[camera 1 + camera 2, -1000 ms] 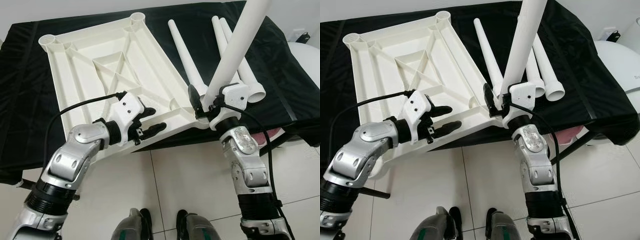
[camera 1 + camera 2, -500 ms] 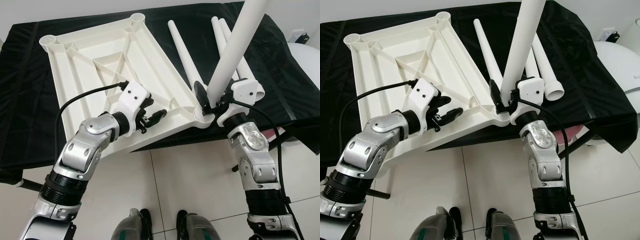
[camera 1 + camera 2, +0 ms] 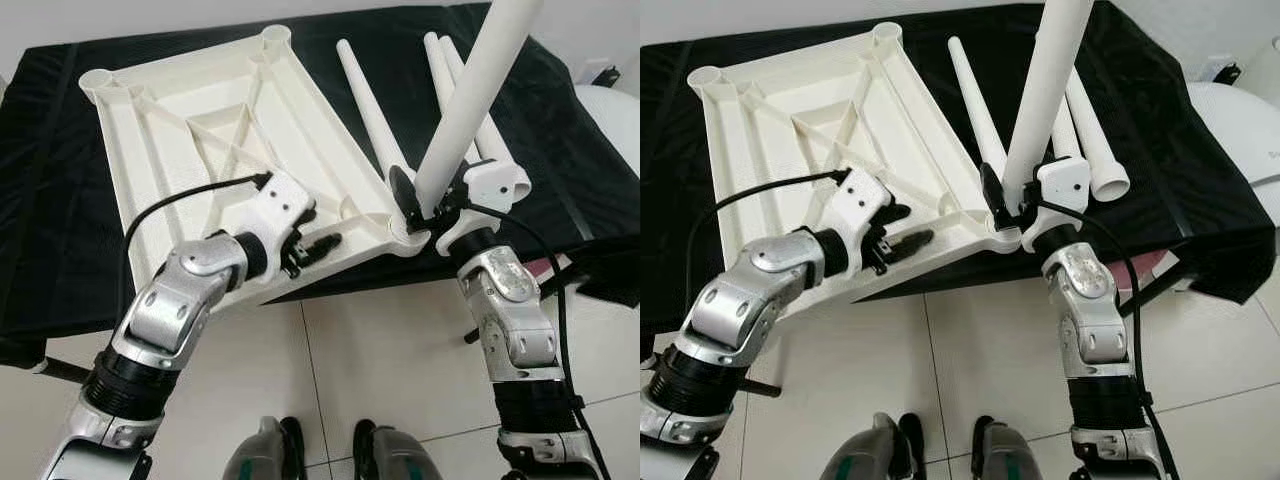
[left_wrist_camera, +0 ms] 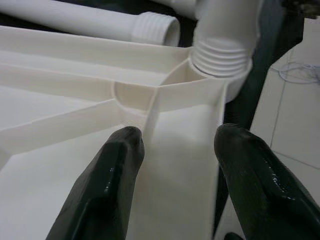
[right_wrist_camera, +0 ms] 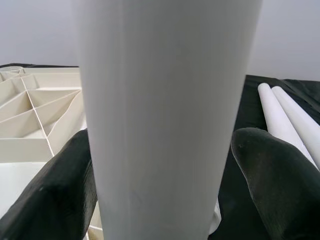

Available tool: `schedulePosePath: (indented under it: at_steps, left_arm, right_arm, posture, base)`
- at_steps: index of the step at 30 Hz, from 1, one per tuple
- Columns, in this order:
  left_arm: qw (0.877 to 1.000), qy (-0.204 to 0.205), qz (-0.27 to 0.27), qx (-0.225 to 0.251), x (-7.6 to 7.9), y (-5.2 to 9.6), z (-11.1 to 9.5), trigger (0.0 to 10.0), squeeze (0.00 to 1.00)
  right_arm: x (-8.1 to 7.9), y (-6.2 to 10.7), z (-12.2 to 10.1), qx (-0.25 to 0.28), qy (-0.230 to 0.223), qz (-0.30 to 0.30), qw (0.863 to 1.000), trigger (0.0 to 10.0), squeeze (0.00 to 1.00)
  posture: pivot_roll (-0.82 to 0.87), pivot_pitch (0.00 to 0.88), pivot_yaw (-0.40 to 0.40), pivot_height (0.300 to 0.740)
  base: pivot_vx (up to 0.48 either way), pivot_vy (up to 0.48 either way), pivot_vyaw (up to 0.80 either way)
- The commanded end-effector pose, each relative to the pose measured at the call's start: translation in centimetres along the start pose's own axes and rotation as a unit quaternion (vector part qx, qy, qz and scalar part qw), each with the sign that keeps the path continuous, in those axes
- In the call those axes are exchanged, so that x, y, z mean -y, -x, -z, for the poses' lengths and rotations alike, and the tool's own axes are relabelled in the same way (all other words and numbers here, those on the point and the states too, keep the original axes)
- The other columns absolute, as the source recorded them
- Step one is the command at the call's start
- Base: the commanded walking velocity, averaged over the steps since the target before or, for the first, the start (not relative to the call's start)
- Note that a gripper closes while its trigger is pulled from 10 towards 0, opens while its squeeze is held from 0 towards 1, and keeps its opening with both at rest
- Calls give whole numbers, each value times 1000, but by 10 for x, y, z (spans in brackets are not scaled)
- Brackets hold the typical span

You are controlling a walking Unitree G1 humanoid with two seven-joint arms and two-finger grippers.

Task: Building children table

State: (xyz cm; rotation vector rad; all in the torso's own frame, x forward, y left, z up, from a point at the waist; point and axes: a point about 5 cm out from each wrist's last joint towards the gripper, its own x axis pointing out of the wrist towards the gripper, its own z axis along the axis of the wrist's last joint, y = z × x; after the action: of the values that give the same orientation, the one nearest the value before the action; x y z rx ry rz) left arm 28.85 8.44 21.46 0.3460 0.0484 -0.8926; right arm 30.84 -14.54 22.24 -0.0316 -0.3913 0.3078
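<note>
One white tabletop (image 3: 210, 150), underside up, on the black-draped bench (image 3: 560, 130); near edge overhangs the bench's front edge. Four legs: one upright leg (image 3: 470, 110), top cut off by the frame, threaded end at the tabletop's near right corner socket, clamped between the right gripper (image 3: 425, 205) fingers; three loose legs (image 3: 372, 110) lying toward the bench's right end, partly hidden behind it. Left gripper (image 3: 318, 240): fingers (image 4: 112, 170) spread, straddling the tabletop's near rim.

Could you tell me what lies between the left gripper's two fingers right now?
In the left wrist view, the left gripper straddles the near edge of the upturned white tabletop: a stretch of bare panel and one rib, running up to the corner socket.
</note>
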Motion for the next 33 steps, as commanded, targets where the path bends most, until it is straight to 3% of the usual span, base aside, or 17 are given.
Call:
schedulePosePath:
  at_steps: [1, 33]
  left_arm:
    - [1000, -4, 31, -5, 8, 1, 2, 10000, 0]
    - [998, -27, 37, -50, 22, -16, 16, 10000, 0]
  right_arm:
    - [1, 4, 4, -9, -7, -1, 1000, 10000, 0]
    - [0, 4, 3, -10, -8, -10, 1000, 10000, 0]
  posture:
    - [-79, 228, 52, 740]
    - [-83, 242, 52, 740]
  base:
    - [0, 0, 0]
    - [0, 0, 0]
